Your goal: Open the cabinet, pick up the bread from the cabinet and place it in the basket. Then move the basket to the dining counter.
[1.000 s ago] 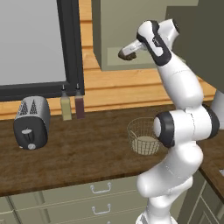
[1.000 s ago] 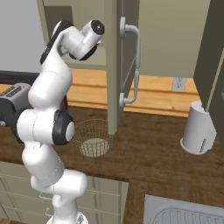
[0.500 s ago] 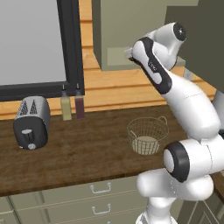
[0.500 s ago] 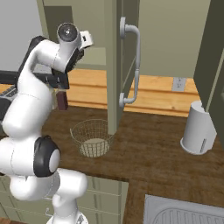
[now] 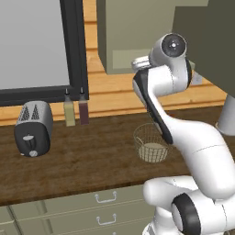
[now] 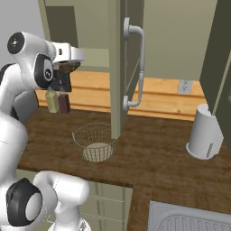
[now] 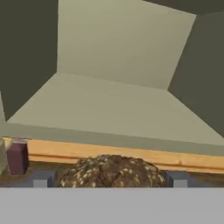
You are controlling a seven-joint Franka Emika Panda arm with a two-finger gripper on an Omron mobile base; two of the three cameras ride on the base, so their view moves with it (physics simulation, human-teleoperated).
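Bread is sitting pinched between your widely spread fingers, and you're pulling back out of the cabinet with the basket waiting below the hand, so dropping it in is next.

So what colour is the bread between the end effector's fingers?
Dark brown, speckled with pale seeds; the bread shows best in the hand view.

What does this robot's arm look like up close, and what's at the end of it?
A glossy white arm of rounded, tube-like segments with dark grey joints and round dark caps. It ends in a small pincer with two stubby blue-grey fingertips. No cables show.
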